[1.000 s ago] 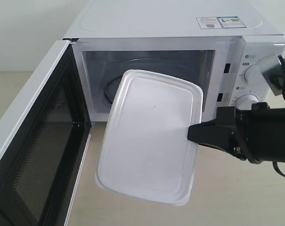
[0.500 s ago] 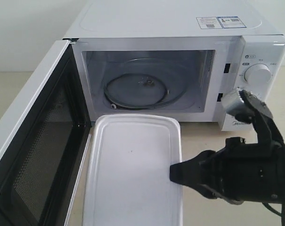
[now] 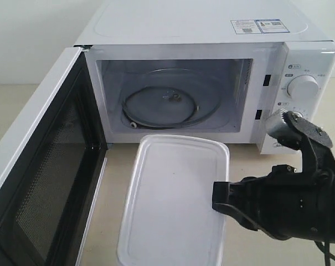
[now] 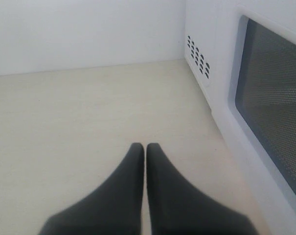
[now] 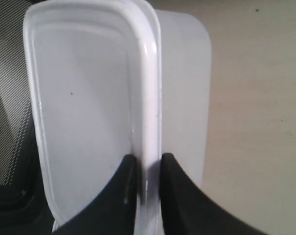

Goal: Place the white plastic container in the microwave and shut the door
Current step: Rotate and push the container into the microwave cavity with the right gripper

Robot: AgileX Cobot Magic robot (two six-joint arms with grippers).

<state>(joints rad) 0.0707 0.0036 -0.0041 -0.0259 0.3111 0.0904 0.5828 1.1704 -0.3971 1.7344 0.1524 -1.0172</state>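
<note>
Beige tabletop [image 3: 242,162], open door [image 3: 45,166], container [image 3: 175,199] before microwave [image 3: 200,27]

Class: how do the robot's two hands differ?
The left black hand is shut on nothing; the right black hand pinches the rim of the translucent white rectangular plastic container. The left hangs outside the open white microwave door; the right, before the cavity. Both are black, tapered.

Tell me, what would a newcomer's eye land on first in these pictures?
First the white plastic container, lying lengthwise in front of the microwave, with the right gripper reaching in from the right and its jaws pinched on the container's rim. Next the door, swung wide open on the left, and the bare glass turntable inside the cavity.
</note>
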